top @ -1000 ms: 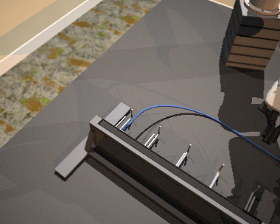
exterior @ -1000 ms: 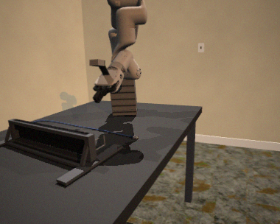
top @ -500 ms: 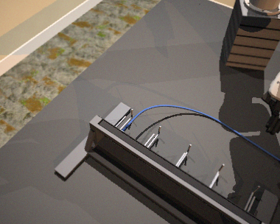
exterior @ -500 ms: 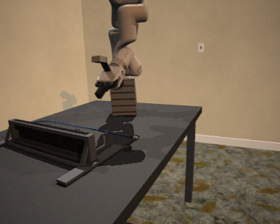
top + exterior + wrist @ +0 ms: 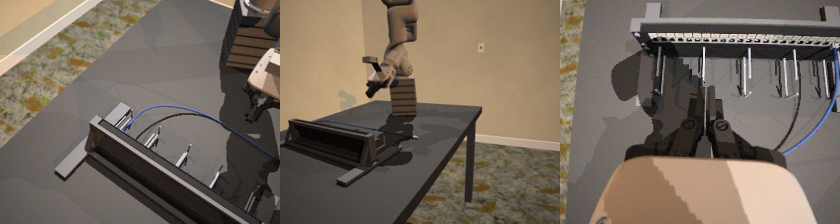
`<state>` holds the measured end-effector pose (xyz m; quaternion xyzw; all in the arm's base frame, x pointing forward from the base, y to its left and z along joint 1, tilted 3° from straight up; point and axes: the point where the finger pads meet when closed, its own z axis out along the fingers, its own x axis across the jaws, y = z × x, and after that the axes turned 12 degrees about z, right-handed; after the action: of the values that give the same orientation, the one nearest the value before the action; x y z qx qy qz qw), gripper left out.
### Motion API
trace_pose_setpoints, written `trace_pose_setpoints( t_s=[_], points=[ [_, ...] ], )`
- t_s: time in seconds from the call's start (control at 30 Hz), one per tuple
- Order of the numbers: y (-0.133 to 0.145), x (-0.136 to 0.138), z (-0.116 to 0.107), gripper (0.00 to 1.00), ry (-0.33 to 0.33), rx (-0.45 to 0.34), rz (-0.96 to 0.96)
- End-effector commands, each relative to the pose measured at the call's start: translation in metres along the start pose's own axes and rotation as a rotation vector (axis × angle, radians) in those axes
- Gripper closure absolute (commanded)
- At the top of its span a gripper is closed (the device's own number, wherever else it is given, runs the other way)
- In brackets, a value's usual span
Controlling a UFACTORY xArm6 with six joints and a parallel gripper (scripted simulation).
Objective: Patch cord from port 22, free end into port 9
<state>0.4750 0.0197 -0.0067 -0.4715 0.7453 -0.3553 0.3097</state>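
Note:
The dark patch-panel rack [image 5: 155,162] [image 5: 328,140] [image 5: 735,25] stands on the table, with a row of white number plates [image 5: 735,37] along its face. The blue patch cord [image 5: 184,107] [image 5: 354,126] [image 5: 820,130] is plugged in near one end of the rack and arcs away over the table. Its free end plug [image 5: 415,137] lies on the table top, apart from the rack. My gripper [image 5: 251,118] [image 5: 370,93] [image 5: 705,96] is shut with nothing between its fingers. It hangs high above the table in front of the rack, well away from the cord.
Several silver cable bars [image 5: 158,134] [image 5: 745,75] stick out from the rack's front. A flat foot plate [image 5: 71,162] [image 5: 351,177] juts out at the rack's end. The arm stands on a brown slatted block [image 5: 250,48] [image 5: 403,97]. The table edge [image 5: 442,162] runs close to the cord's free end.

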Motion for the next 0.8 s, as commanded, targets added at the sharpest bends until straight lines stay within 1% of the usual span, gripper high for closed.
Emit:
trace_pose_setpoints(
  t_s=[0.0, 0.23, 0.57, 0.67, 0.77],
  points=[
    [-0.006, 0.021, 0.0, 1.0, -0.004, 0.002, 0.0],
    [-0.01, 0.04, 0.0, 1.0, -0.004, 0.002, 0.0],
    [-0.011, 0.044, 0.001, 1.0, -0.004, 0.002, 0.0],
    [-0.011, 0.044, 0.006, 1.0, -0.004, 0.002, 0.0],
    [-0.011, 0.043, 0.019, 1.0, -0.004, 0.002, 0.0]
  ],
)
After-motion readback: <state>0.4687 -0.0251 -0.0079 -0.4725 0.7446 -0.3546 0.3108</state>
